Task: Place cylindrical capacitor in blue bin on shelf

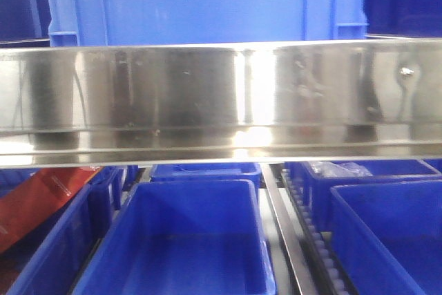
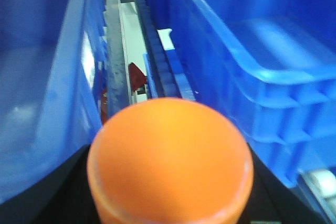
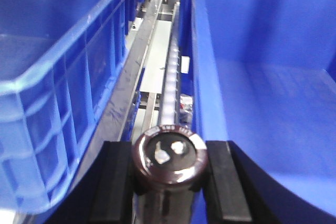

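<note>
The cylindrical capacitor (image 2: 169, 158) is an orange cylinder seen end-on, filling the bottom of the left wrist view. My left gripper (image 2: 169, 192) is shut on it, its dark fingers (image 2: 58, 192) showing at both sides. It hangs over the gap between two blue bins, one on the left (image 2: 68, 77) and one on the right (image 2: 252, 82). My right gripper (image 3: 169, 161) is shut on a dark maroon cylinder (image 3: 169, 153) with two metal terminals on its end. The shelf's shiny steel rail (image 1: 221, 94) crosses the front view. Neither gripper shows there.
A large blue crate (image 1: 207, 5) stands on the upper tier. Below the rail are a middle blue bin (image 1: 193, 188), a right bin (image 1: 387, 191) and a bin with a red sheet (image 1: 34, 202). Roller tracks (image 1: 311, 233) (image 3: 170, 87) run between bins (image 3: 63, 77) (image 3: 210, 77).
</note>
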Controlling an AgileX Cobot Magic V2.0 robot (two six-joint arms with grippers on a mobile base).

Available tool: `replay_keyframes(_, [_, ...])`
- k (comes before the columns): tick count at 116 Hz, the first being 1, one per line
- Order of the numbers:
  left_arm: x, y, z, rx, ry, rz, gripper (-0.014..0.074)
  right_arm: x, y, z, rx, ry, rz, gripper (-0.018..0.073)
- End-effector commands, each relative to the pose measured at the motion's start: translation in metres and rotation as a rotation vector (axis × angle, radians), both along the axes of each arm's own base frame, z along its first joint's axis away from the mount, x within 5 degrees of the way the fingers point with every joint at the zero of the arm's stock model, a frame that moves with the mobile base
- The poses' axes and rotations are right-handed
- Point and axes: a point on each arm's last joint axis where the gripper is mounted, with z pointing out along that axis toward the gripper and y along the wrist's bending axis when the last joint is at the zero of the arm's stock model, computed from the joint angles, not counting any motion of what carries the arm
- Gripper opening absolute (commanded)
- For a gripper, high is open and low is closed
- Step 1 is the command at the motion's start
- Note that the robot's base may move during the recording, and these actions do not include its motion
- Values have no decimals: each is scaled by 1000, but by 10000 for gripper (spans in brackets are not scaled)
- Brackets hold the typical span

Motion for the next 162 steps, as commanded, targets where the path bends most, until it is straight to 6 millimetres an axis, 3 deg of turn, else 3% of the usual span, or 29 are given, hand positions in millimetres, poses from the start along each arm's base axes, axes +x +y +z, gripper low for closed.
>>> replay_keyframes(1, [0, -1, 3, -8, -23, -9, -111, -1, 0, 6, -1, -40, -1, -162])
replay_keyframes(162, [0, -1, 3, -8, -23, -9, -111, -1, 0, 6, -1, -40, -1, -162])
